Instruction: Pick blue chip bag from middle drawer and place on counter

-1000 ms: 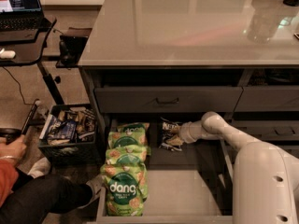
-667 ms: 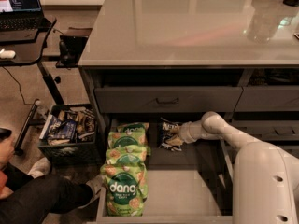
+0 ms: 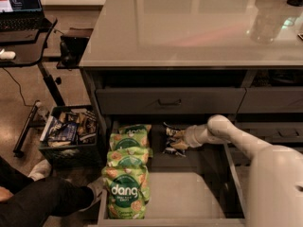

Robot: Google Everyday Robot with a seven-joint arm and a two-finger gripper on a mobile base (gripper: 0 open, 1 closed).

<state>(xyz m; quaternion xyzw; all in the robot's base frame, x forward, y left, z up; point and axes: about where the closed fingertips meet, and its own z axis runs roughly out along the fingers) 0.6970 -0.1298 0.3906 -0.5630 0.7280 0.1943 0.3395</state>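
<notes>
Room: we see a speckled brown floor [image 3: 19, 112] to the left of a dark grey cabinet [image 3: 94, 93], in dim, warm light.
Counter: a broad, glossy grey-beige counter [image 3: 189, 27] caps the cabinet. It mirrors pale streaks of light, and a few blurred things stand at its far right corner.
Arm: the white arm [image 3: 265, 174] comes in from the lower right and reaches left, down into the open drawer.
Middle drawer: the middle drawer [image 3: 189, 197] is pulled far out towards us. Its flat grey floor is bare at the near right.
Upper drawer: a closed drawer front [image 3: 169, 101] with a small curved handle sits just above it.
Person: a leg in dark trousers [image 3: 38, 202] lies along the lower left edge, close to the drawer's left wall.
Desk: a black desk [image 3: 28, 51] stands at the upper left with an open laptop [image 3: 19, 4] on it.
Crate: a dark crate [image 3: 66, 136] full of packets rests on the floor between the desk and the cabinet.
Green bags: a row of green bags [image 3: 127, 183] lies along the left side of the drawer.
Blue chip bag: the blue chip bag [image 3: 171, 130] is inside the drawer, at the back, just right of the green bags.
Gripper: the gripper [image 3: 179, 142] is at the blue chip bag, touching it. It grasps the bag.
</notes>
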